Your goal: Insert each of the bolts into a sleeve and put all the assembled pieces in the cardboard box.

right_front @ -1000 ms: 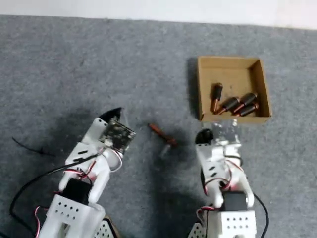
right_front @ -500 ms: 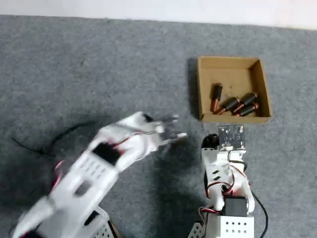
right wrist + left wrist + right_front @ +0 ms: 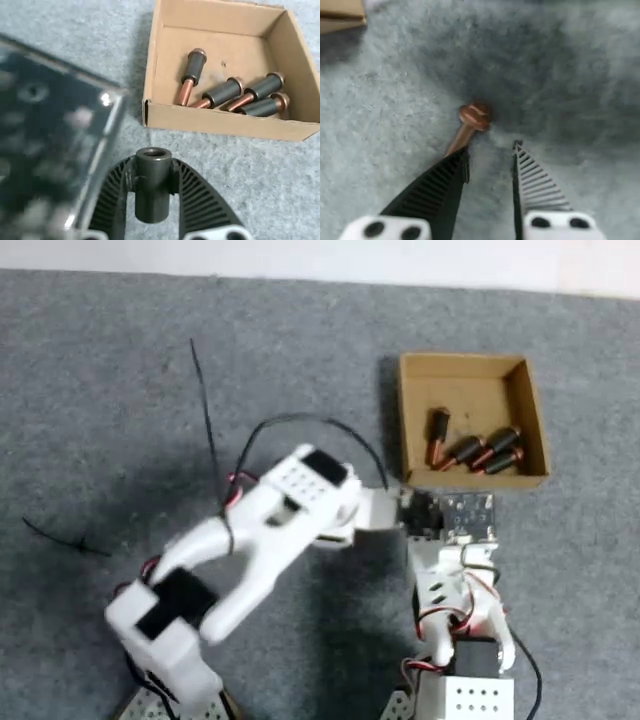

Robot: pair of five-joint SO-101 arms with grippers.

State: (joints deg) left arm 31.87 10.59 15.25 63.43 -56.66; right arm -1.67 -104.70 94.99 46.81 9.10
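Two right gripper jaws pinch a dark sleeve. The left gripper jaws stand spread, with the bolt touching its dark finger. At one o'clock from both, the cardboard box holds four assembled pieces.

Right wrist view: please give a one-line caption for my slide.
Right claw holding a black sleeve before the cardboard box, which contains four assembled pieces.
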